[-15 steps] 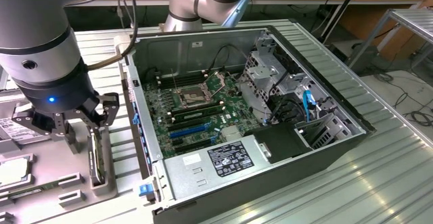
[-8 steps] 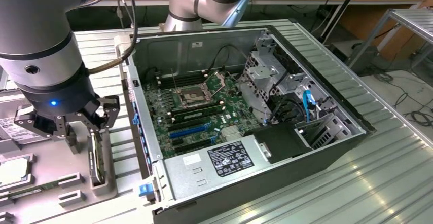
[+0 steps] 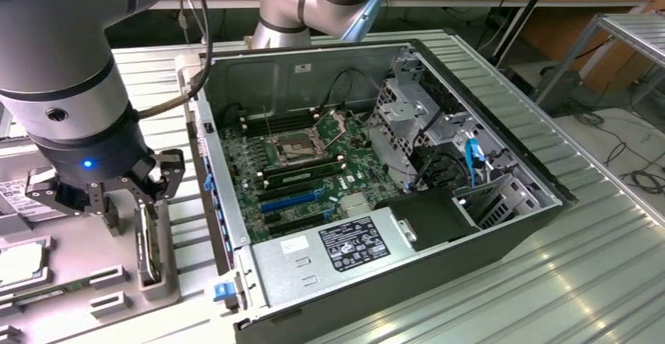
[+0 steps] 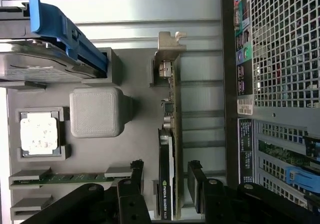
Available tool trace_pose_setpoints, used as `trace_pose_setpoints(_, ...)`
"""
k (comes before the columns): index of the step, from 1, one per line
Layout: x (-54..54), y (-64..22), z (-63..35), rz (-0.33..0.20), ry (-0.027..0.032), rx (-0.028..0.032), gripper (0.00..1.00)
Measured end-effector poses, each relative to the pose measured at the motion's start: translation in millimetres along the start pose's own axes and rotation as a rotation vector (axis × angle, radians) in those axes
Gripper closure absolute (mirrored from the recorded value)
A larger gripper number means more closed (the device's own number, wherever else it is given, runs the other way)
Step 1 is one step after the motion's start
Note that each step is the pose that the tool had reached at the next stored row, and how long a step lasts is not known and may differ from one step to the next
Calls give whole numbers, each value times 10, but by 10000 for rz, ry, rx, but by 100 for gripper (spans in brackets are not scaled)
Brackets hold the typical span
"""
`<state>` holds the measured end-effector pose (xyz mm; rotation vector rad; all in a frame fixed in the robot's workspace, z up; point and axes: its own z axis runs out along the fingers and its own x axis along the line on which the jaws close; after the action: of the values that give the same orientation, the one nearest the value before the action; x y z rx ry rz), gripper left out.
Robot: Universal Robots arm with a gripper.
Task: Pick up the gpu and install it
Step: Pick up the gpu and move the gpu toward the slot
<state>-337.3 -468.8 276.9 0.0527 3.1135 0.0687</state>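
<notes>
The gpu (image 4: 167, 154) is black with a green-and-white label, a green board edge and a silver bracket. The tray (image 4: 137, 139) under it is plain grey. The computer case (image 3: 488, 282) is black, its motherboard (image 3: 301, 165) green, its rear panel (image 4: 285, 44) a fine silver grid. The desk (image 3: 592, 282) is ribbed silver.

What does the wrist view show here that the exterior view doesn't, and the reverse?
Wrist view: the tool open, a finger on each side of the gpu with gaps, and the gpu's silver bracket. Exterior view: the motherboard inside the open computer case. Both: the tool low over the gpu, which stands on edge in the grey tray.
</notes>
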Motion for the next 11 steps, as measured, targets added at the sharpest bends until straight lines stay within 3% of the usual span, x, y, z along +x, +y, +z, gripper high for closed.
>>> trace_pose_setpoints(11, 3, -7, 143, -17, -1, -2, 52)
